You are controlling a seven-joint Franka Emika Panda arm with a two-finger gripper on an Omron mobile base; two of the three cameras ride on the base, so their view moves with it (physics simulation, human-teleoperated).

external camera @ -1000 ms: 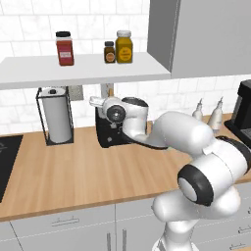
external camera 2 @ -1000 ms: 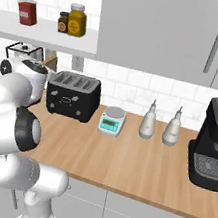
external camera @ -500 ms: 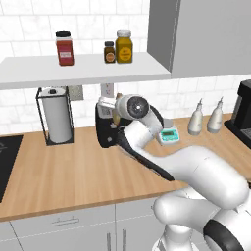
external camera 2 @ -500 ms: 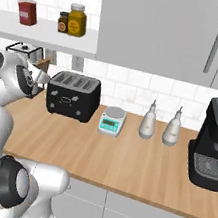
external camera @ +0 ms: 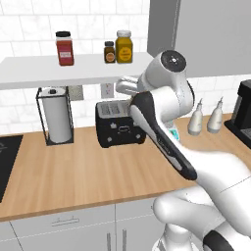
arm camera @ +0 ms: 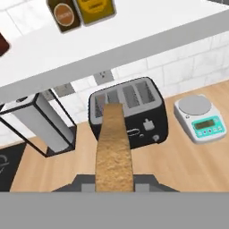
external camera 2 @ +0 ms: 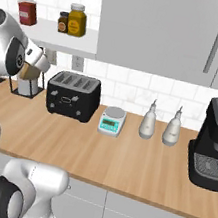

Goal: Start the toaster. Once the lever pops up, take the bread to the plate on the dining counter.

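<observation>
The bread (arm camera: 114, 147), a golden-brown slice seen edge-on, is clamped in my gripper (arm camera: 114, 184) and hangs in the air above the toaster (arm camera: 129, 112). The toaster is black with a silvery slotted top, and it stands on the wood worktop against the tiled wall. In the right base view my gripper (external camera 2: 35, 64) is up and left of the toaster (external camera 2: 73, 95), with the tan bread (external camera 2: 27, 72) under the hand. From the left base view my arm crosses in front of the toaster (external camera: 117, 129). The plate and the dining counter are out of view.
A paper towel roll (external camera: 58, 120) in a wire stand is left of the toaster. A shelf (external camera: 73, 68) with spice jars hangs just above. To the right are a small scale (external camera 2: 112, 120), two bottles (external camera 2: 148, 122) and a black coffee machine (external camera 2: 216, 143). A dark cooktop (external camera: 7, 162) is at far left.
My hand has risen from the toaster's top and swung up and back toward my base, carrying the bread. The toaster and the other things have stayed put.
</observation>
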